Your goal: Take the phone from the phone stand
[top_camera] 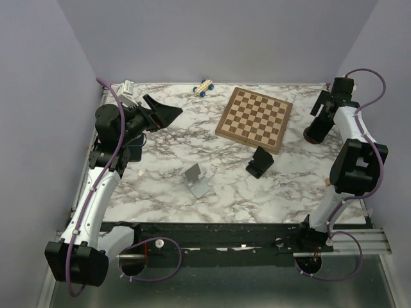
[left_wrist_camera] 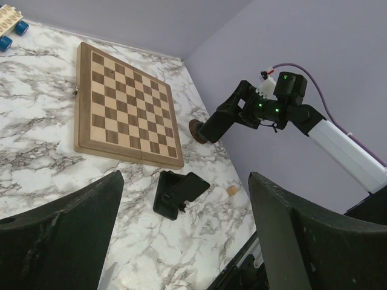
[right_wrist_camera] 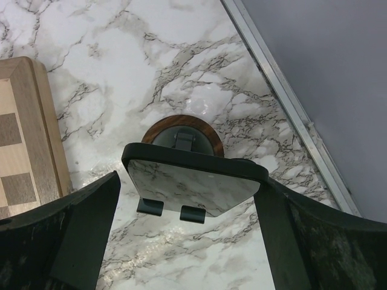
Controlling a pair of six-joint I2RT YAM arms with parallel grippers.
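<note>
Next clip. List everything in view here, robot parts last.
phone: 1, black, on the brown stand, far right
brown stand: 1, brown base, under the phone
black stand: 1, black, right of centre
grey stand: 1, grey, near centre
chessboard: 1, wood, far centre
toy car: 1, cream, blue wheels, far edge
block: 1, tan, near right
table: 1, white marble
left gripper: 1, black, open, raised at left
right gripper: 1, black, open, flanking the phone
</note>
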